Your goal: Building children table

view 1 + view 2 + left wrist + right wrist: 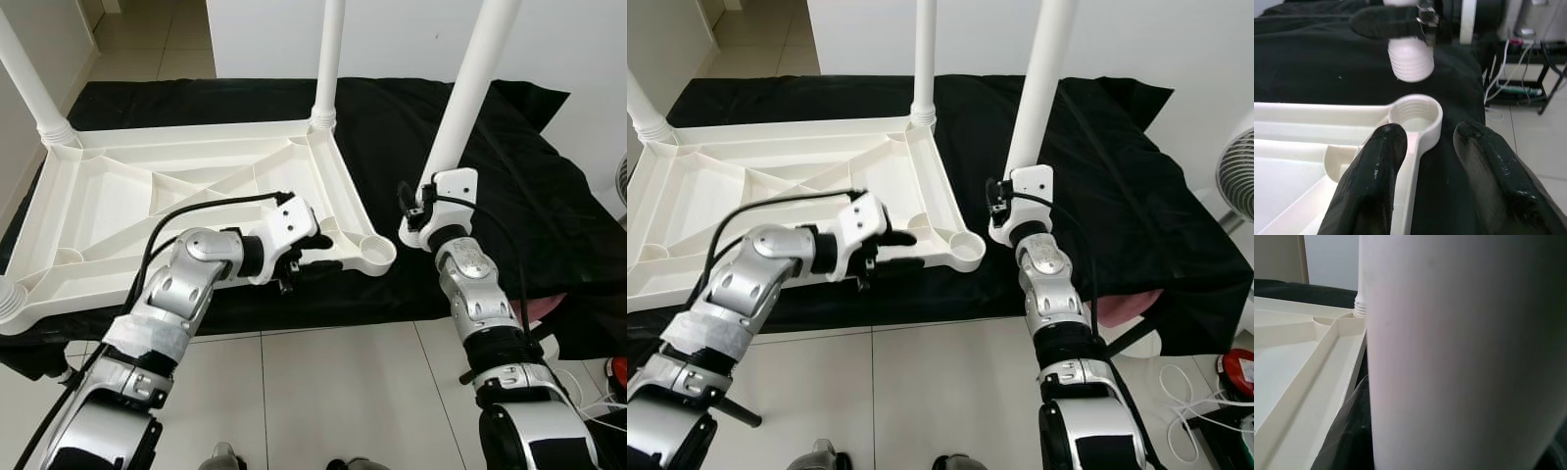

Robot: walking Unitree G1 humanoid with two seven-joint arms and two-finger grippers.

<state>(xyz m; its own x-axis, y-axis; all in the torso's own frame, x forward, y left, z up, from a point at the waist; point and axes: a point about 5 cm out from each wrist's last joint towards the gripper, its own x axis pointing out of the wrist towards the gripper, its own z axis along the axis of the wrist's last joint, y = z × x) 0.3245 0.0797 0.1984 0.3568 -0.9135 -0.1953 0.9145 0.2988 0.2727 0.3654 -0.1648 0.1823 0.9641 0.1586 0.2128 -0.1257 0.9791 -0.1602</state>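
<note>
The white plastic tabletop [186, 196] lies upside down on a black cloth [549, 196], ribbed underside up, with legs already standing in its far corners, one at two o'clock [328, 59] and one at ten o'clock [29, 78]. The empty threaded socket [375, 254] sits at the near corner, at about four o'clock of the top. The right gripper [416, 211] grasps the loose table leg [468, 88] near its lower end, holding it roughly upright, leaning slightly, with its threaded tip [1410, 61] just beside and above the socket, not yet entered. The left gripper [312, 247] has its fingers [1376, 181] spread and released, straddling the tabletop's edge rail just short of the socket. Judgement: the leg is a light, stiff, smooth hollow tube, liable to slip or twist in the pads; the low grip near the thread gives best control for alignment. The tabletop is light and may slide on the cloth, so bracing at the rail is advisable.
</note>
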